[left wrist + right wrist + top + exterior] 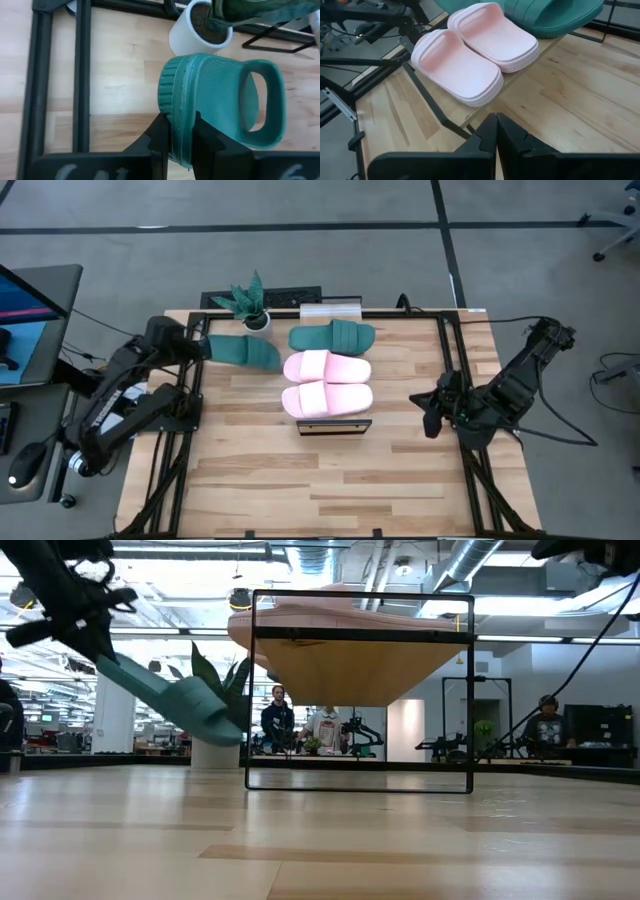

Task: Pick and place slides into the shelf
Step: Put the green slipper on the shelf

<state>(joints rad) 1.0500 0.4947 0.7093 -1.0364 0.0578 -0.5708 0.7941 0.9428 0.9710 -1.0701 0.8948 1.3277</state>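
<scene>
Green slide (pixel 220 100) pinched in left end effector (pixel 179 131), seemingly airborne.

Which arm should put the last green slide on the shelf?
Left. Its pincer is shut on the green slide, lifted beside the shelf. The right pincer, shut and empty, waits on the shelf's far side.

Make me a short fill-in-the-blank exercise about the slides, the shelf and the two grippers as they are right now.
1. The left gripper is shut on a dark ____ slide, held above the table.
2. Two slides of ____ colour lie side by side on the shelf.
3. The other green slide lies on the shelf beside the pink pair, toward the white pot with a ____.
4. The right gripper holds ____.

Missing words: green; pink; plant; nothing
</scene>
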